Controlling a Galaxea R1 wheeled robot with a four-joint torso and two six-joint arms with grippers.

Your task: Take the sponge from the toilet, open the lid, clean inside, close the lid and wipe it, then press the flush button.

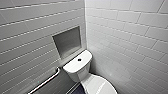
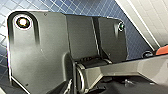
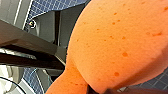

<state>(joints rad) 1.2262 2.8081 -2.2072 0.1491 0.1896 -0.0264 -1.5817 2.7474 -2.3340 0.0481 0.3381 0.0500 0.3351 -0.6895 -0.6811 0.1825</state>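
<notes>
**A:** One step looks settled: the sponge [image 3: 120, 42] is off the toilet [image 1: 82, 72], bulging close against the right wrist camera over the blue-tiled floor [image 3: 50, 5].

**B:** Held?

**A:** I judge so. It is nipped to a narrow waist where the right end effector [image 3: 96, 90] closes on it, so that one is clamped on the sponge. How the left end effector stands I cannot tell.

**B:** Which step is this?

**A:** Hard to pin. The lid [image 1: 101, 86] lies flat on the bowl, and the tank [image 1: 75, 65] top is bare but for the flush button [image 1: 79, 59]. That fits the gap between pick-up and opening the lid. It would equally fit the end, with only the flush to press.

**B:** If it is opening?

**A:** Then the move calls for getting under the lid's front lip and swinging it up toward the tank. That lip is cut off at 6 o'clock in the head view, so the approach can't be judged.

**B:** And the lie of things?

**A:** In the head view the toilet's long axis runs from 11 o'clock, tank end by the wall niche [image 1: 67, 41], to 5 o'clock. The lid follows that line, hinge at 11, front pointing to 5. The sponge's own long axis I cannot give: it overruns its view.
</notes>
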